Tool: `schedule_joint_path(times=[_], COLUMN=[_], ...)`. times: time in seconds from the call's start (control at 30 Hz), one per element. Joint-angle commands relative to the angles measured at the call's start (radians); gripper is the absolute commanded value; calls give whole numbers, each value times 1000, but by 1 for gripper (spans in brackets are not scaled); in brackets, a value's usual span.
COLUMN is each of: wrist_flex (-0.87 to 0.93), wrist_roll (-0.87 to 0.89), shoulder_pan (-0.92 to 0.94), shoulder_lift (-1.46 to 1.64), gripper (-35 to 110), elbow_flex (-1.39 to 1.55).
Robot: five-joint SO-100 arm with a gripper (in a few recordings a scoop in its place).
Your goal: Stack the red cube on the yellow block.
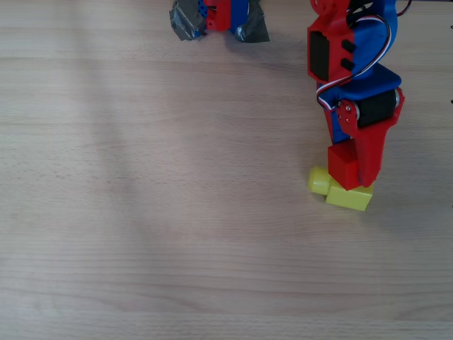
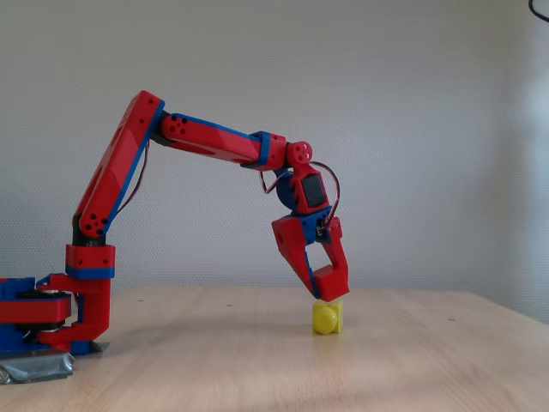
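The wooden table (image 1: 141, 212) carries the red-and-blue arm (image 2: 206, 142), bent down to the right in the fixed view. Its gripper (image 1: 348, 170) is closed around the red cube (image 1: 342, 164) — the cube resting atop the yellow block (image 1: 348, 196), stud pointing left in the overhead view.

Overhead view: the yellow block (image 1: 350, 196) lies on the counter (image 1: 141, 212) toward the right, its stud pointing left. The red cube (image 1: 343, 166) sits on top of it, held in the hand (image 1: 352, 167), which reaches in from the upper right. Fixed view: cube (image 2: 328, 281) directly above block (image 2: 327, 318), the two touching.
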Motion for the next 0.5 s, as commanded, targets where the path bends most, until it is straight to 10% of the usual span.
schedule_joint_path(times=[0.0,0.47], wrist_flex=[-3,32], wrist_roll=[25,34], shoulder_pan=[-29,-57], shoulder_lift=[97,101], gripper=[0,5], elbow_flex=[-18,-11])
